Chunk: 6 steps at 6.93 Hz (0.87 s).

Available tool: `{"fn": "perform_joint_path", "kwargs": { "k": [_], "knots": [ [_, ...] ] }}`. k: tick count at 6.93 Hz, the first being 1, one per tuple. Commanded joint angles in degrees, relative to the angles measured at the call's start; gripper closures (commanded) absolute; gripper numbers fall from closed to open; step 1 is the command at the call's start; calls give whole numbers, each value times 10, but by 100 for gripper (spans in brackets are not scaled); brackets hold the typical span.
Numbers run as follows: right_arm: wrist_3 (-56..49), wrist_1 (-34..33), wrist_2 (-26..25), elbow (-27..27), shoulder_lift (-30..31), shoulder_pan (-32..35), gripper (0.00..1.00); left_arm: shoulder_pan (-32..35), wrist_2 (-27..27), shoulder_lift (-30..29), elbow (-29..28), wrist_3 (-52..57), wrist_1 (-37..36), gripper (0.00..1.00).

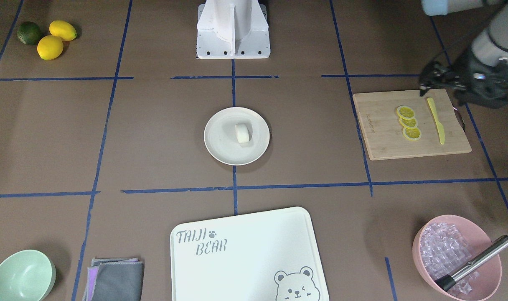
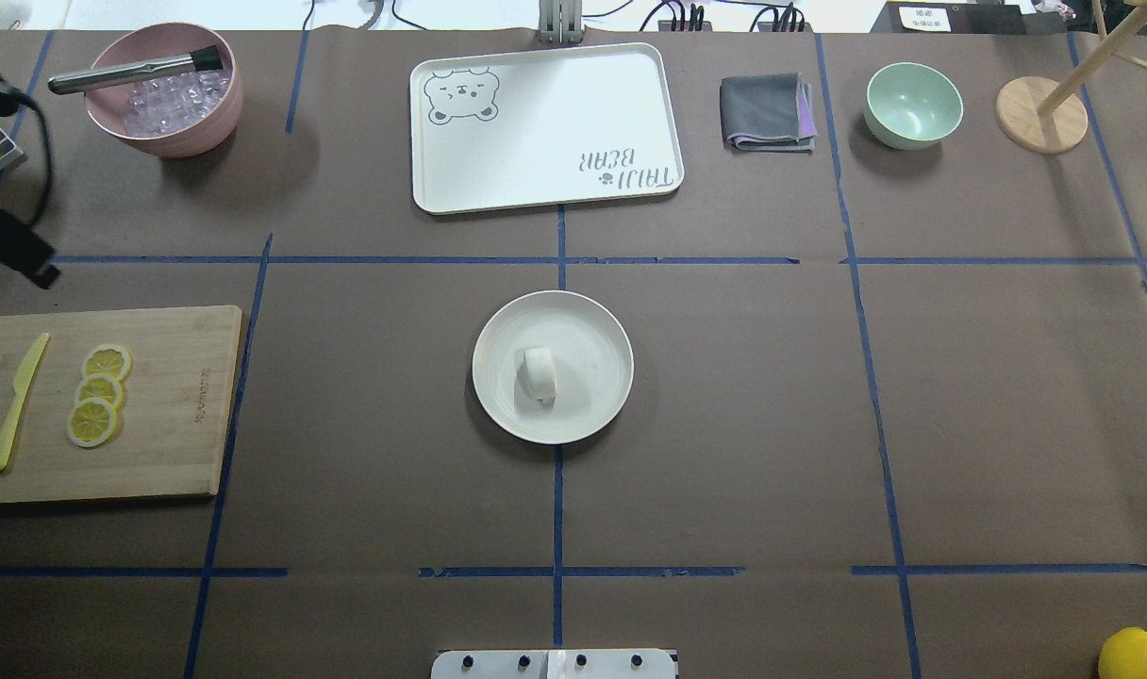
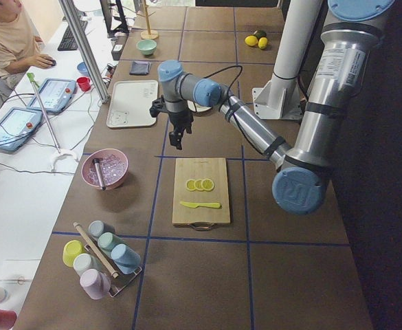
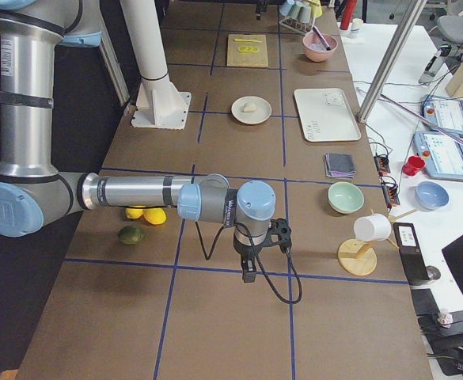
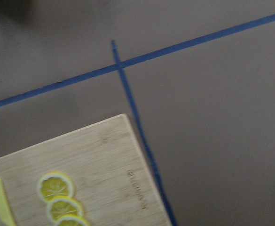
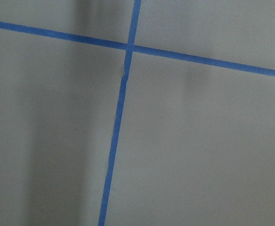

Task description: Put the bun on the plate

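The small white bun (image 1: 242, 133) lies on the round cream plate (image 1: 220, 146) in the middle of the table, also seen from overhead as the bun (image 2: 539, 374) on the plate (image 2: 592, 330). Nothing touches it. My left gripper (image 1: 430, 82) hovers over the far corner of the wooden cutting board (image 1: 383, 138), well away from the plate; its fingers look open and empty. My right gripper (image 4: 248, 267) hangs above bare table far from the plate, and I cannot tell whether it is open or shut.
The cutting board carries three lemon slices (image 1: 408, 122) and a yellow knife (image 1: 436, 120). A bear-print board (image 1: 245, 255), a pink bowl of ice with a metal muddler, a mint bowl (image 1: 22, 276), a folded cloth (image 1: 116, 279) and whole citrus fruits (image 1: 49, 37) ring the table.
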State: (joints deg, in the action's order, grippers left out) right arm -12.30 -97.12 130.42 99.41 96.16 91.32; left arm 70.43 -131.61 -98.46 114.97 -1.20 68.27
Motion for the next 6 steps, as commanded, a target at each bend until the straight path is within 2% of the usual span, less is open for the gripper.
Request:
{"fn": "perform_joint_path", "kwargs": {
  "k": [1, 2, 3, 5, 6],
  "knots": [
    [0, 0, 0, 0, 0, 0, 0, 147, -33, 54, -117, 218, 7, 0],
    [1, 0, 0, -1, -1, -1, 0, 187, -42, 65, -187, 281, 32, 0],
    [1, 0, 0, 0, -1, 0, 0, 190, -41, 75, -229, 283, 61, 0],
    [1, 0, 1, 1, -1, 0, 0, 197, -35, 89, -237, 281, 118, 0],
    [1, 0, 1, 0, -1, -1, 0, 215, -36, 88, -240, 264, 121, 0]
  ]
}}
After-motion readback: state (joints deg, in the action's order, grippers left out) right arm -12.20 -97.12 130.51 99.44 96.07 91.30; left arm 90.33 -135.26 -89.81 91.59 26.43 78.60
